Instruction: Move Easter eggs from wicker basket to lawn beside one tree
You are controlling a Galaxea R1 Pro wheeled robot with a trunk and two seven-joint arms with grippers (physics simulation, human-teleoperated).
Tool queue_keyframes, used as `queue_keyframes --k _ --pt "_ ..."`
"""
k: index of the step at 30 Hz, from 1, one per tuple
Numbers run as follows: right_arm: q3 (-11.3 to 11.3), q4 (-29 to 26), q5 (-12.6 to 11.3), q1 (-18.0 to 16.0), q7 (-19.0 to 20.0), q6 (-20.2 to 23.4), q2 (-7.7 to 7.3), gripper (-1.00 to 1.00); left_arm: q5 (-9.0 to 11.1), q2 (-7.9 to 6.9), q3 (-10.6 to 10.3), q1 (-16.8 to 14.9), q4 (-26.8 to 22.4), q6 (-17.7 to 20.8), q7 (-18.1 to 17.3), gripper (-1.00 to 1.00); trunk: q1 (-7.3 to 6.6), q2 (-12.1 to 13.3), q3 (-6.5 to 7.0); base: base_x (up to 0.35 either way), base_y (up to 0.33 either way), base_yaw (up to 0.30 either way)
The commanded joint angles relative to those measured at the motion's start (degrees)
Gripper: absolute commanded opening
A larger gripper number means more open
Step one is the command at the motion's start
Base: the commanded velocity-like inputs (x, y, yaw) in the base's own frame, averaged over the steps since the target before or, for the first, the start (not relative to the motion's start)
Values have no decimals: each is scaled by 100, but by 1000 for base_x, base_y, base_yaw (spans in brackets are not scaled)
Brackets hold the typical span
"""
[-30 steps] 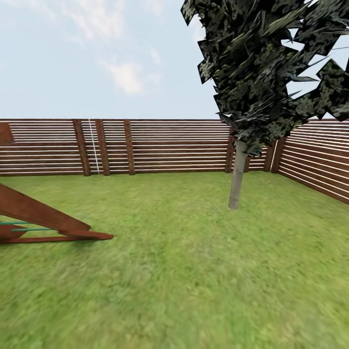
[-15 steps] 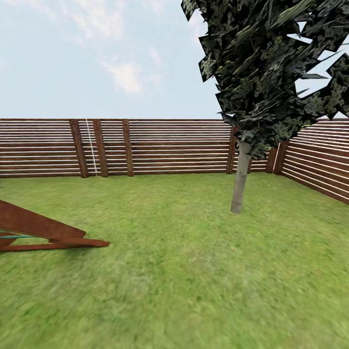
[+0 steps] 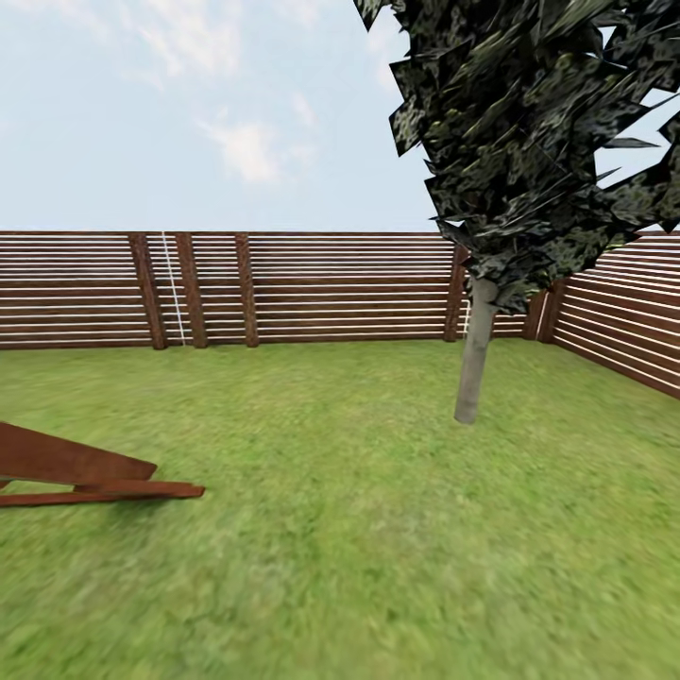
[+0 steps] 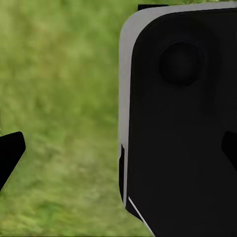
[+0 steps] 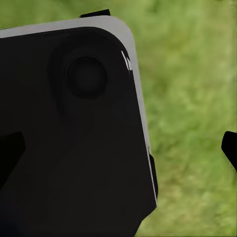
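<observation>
A head-camera view looks across a garden. A flat green lawn [image 3: 359, 529] runs back to a brown slatted wooden fence [image 3: 321, 288] under a pale, lightly clouded sky. Toward the lawn's far right corner stands a tree [image 3: 475, 354] with a thin pale grey trunk and angular dark green leaf clumps. At the lawn's left edge lie the reddish-brown sloping beams of a wooden play structure [image 3: 85, 472].

No wicker basket and no Easter eggs appear on this stretch of grass, so where they are cannot be told from here.

In each wrist view, blurred grass lies beneath a large black housing with a grey rim. Dark fingertip shapes of the left gripper [image 4: 10, 155] and the right gripper [image 5: 229, 148] sit at the picture edges. With so little showing, how far either is open, and whether it holds anything, cannot be judged.

The likely risk is of the robot driving too close and bumping the trunk or the play structure's beams. An egg set on flat grass might also roll away from the tree.

No brand, label or writing can be read anywhere.
</observation>
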State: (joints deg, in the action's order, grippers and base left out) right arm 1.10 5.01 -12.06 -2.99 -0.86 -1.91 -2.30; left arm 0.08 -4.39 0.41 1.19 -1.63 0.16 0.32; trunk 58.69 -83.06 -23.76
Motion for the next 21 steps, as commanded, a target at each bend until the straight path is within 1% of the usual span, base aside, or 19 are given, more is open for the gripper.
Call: queue_keyframes --k 1,7,15,21 --pt "13 17 -41 -9 -2 -20 1 100 1 0 3 4 -13 2 3 100 3 -2 -5 327 0 0" --pt "6 17 -42 -9 -2 -20 1 100 1 1 3 4 -13 2 3 100 3 -2 -5 327 0 19" --pt "5 17 -42 -9 -2 -19 -4 100 1 7 3 4 -13 2 3 100 3 -2 -5 327 0 138" --pt "5 17 -42 -9 -2 -20 1 100 1 8 3 4 -13 2 3 100 3 -2 -5 327 0 25"
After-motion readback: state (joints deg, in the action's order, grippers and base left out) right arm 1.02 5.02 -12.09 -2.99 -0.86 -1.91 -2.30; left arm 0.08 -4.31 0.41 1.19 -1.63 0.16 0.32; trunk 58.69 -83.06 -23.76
